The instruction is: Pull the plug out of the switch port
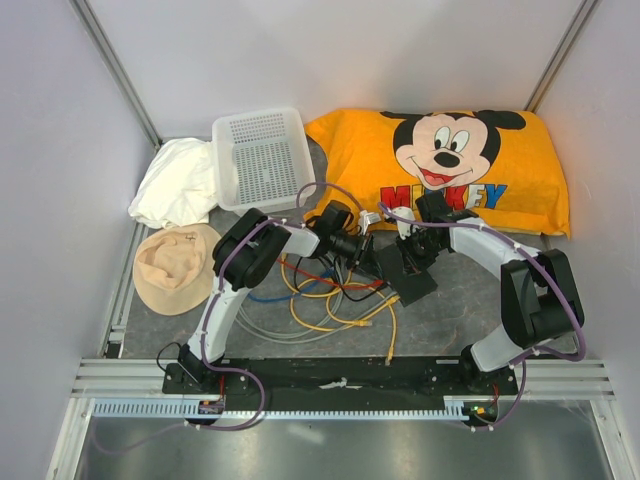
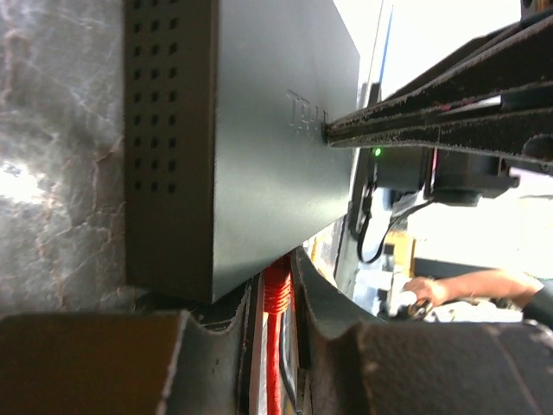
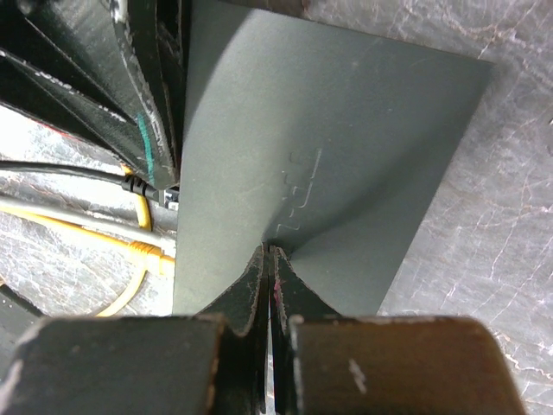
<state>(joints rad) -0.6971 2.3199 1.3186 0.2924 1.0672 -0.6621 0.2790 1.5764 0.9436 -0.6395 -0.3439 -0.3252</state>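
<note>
Frankly, I can't see the port itself: it sits in the switch [image 2: 268, 173] edge nearest my left wrist camera, hidden under that edge. Only the red boot of the plug [image 2: 275, 298] shows, running into it, with the left gripper [image 2: 275, 324] clamped on the boot. The right gripper [image 3: 269, 259] is fully closed and empty, its tips pressing on the switch's top (the embossed logo is too faint to read). From above, the switch lies mid-table, its far end partly covered by the right gripper. Yellow cable [image 3: 138, 251] lies on the table [image 3: 510, 259] beside it.
</note>
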